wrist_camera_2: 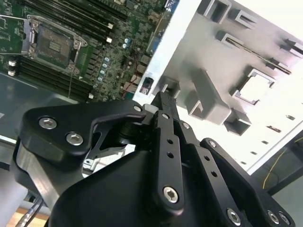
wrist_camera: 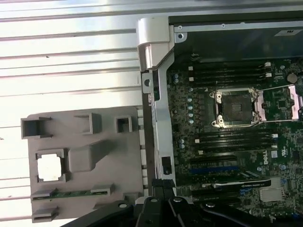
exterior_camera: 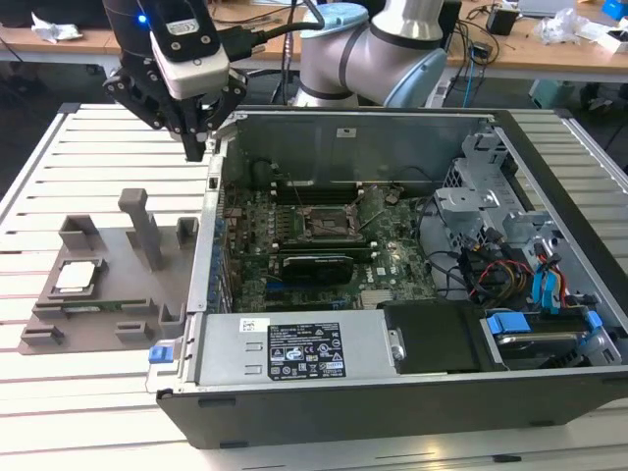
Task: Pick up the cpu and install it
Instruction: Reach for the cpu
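Note:
The cpu [exterior_camera: 78,277], a small pale silver square, lies in a recess of the grey holder [exterior_camera: 108,294] on the slatted table, at the exterior view's left. It also shows as the cpu [wrist_camera: 49,168] and the cpu [wrist_camera_2: 258,87] in both wrist views. My gripper [exterior_camera: 199,145] hangs high above the computer case's side wall, near its back corner, between holder and motherboard. Its fingers [wrist_camera_2: 164,109] are pressed together, shut with nothing in them. The open motherboard socket [exterior_camera: 324,224] sits inside the case, with its latch frame raised [wrist_camera: 279,101].
The open computer case [exterior_camera: 412,392] takes up the table's middle and the exterior view's right, with a black card [exterior_camera: 316,265], drive bays and cables [exterior_camera: 535,280] inside. A tall post rises from the grey holder. Desks stand behind the table.

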Tool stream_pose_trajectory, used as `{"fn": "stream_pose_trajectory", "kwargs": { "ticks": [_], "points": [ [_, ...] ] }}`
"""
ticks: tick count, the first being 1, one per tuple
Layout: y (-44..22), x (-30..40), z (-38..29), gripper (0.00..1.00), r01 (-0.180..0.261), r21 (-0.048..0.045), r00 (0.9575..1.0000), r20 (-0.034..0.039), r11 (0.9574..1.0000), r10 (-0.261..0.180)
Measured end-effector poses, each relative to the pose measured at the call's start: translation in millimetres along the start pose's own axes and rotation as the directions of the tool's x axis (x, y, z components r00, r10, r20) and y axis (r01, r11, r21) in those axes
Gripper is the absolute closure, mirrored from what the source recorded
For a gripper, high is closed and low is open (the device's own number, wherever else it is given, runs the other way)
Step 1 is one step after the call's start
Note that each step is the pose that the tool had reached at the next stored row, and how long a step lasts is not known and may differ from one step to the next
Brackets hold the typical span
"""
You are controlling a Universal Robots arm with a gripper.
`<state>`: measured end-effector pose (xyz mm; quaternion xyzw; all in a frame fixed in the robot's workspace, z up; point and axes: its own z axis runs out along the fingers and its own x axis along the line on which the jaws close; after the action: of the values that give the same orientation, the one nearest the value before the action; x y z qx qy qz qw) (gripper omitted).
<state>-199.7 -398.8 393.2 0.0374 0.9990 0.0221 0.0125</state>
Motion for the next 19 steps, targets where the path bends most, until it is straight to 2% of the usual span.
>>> {"fn": "stream_pose_trajectory", "kwargs": {
  "ticks": [10, 19],
  "points": [
    [-1.0, 13.8, -0.4, 0.89, 0.0, 0.0, 1.0, 0.0, 1.0, 0.0],
    [-2.2, 29.1, -0.8, 0.89, 0.0, 0.0, 1.0, 0.0, 1.0, 0.0]
  ]
}}
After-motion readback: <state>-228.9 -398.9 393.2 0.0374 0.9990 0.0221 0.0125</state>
